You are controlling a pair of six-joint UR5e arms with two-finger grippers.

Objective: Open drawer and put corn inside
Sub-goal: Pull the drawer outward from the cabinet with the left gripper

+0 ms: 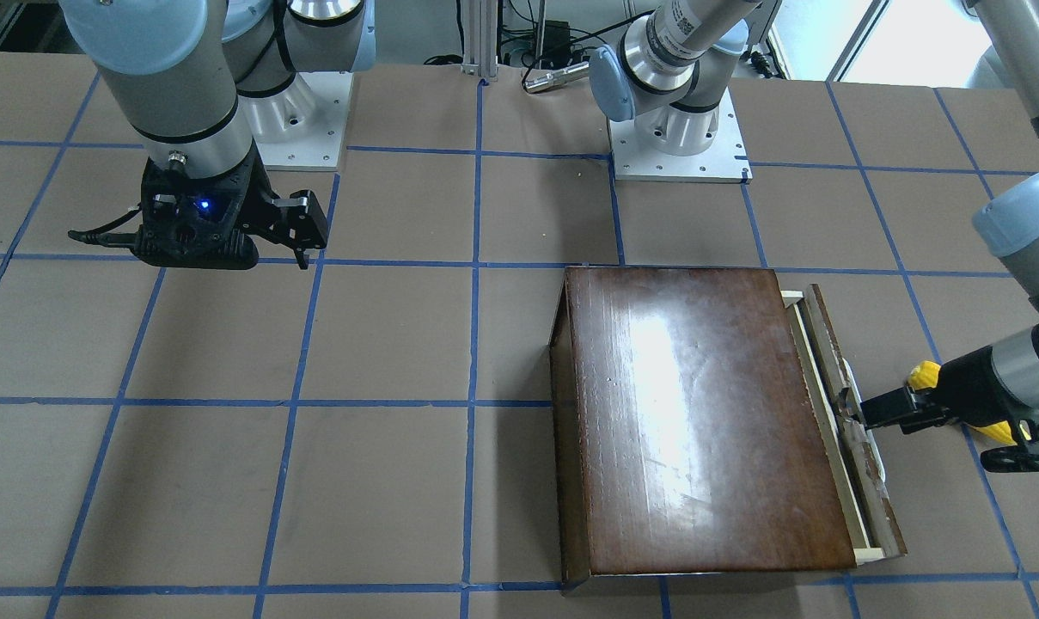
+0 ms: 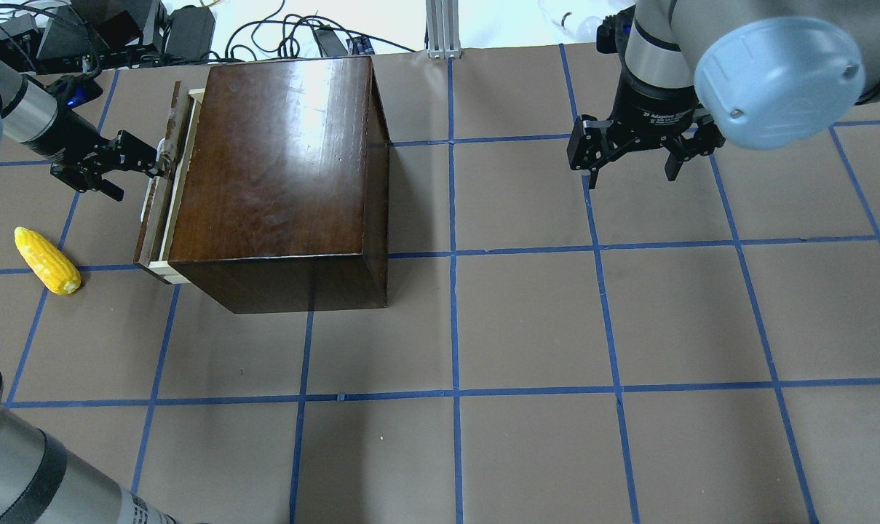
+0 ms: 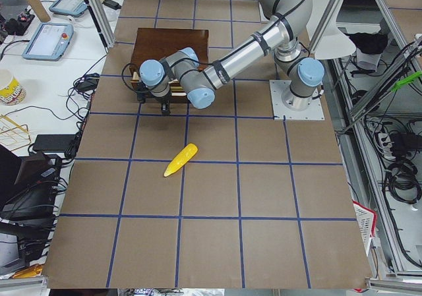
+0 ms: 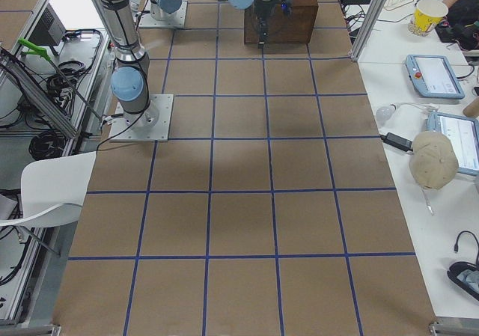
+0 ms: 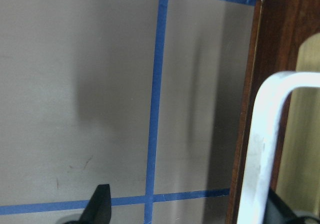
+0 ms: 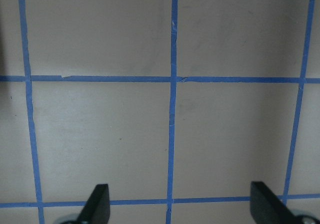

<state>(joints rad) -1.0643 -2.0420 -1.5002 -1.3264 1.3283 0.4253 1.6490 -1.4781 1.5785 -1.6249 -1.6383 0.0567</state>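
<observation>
The glossy dark-brown box [image 2: 279,167] stands at the far left of the table. Its drawer [image 2: 156,211] is pulled out a little, and a strip of pale wood shows behind the dark front panel. My left gripper [image 2: 135,178] is open at the drawer front. One finger sits behind the white handle [image 5: 265,144], the other is out over the table. The yellow corn [image 2: 46,260] lies on the table left of the drawer; it also shows in the front view [image 1: 923,376], partly behind my left wrist. My right gripper [image 2: 629,175] is open and empty above the table, far right.
The table is brown paper with a blue tape grid [image 6: 172,109]. The arm bases [image 1: 678,146] are bolted at the robot's side. Cables and gear [image 2: 141,29] lie beyond the far edge, behind the box.
</observation>
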